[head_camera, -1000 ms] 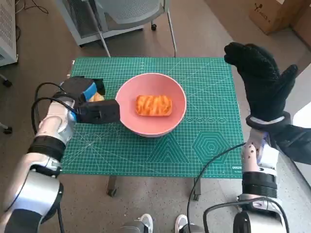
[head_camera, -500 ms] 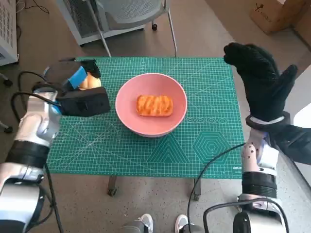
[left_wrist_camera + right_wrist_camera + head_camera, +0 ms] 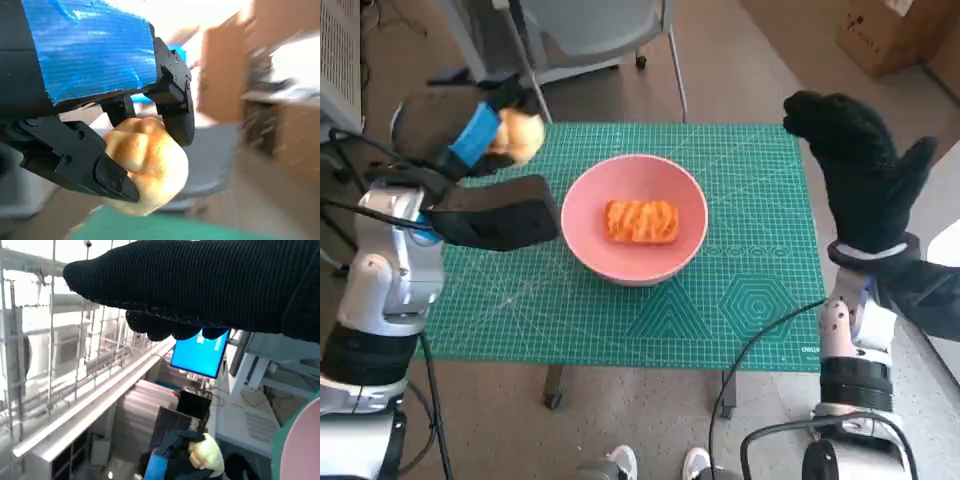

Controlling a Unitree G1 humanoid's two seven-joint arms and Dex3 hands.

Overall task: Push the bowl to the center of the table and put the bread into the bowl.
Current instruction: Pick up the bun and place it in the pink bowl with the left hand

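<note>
A pink bowl (image 3: 634, 217) sits near the middle of the green mat (image 3: 740, 300) in the head view, with a flat orange pastry (image 3: 640, 221) lying inside it. My left hand (image 3: 480, 128) is raised above the mat's far left corner and grips a pale round bread roll (image 3: 518, 134). In the left wrist view the roll (image 3: 145, 167) sits between the black fingers (image 3: 172, 102). My gloved right hand (image 3: 860, 170) is held up over the table's right edge, fingers spread, holding nothing. The right wrist view shows the glove (image 3: 200, 285), the far-off roll (image 3: 206, 454) and the bowl's rim (image 3: 300, 440).
A grey chair (image 3: 590, 30) stands beyond the table's far edge. A cardboard box (image 3: 895, 30) sits on the floor at the back right. A white rack (image 3: 338, 60) stands at the far left. Feet (image 3: 650, 462) show below the table's near edge.
My left hand has lifted the bread roll off the mat beside the bowl and carried it up and back over the far left corner. The right hand and the bowl have stayed put.
</note>
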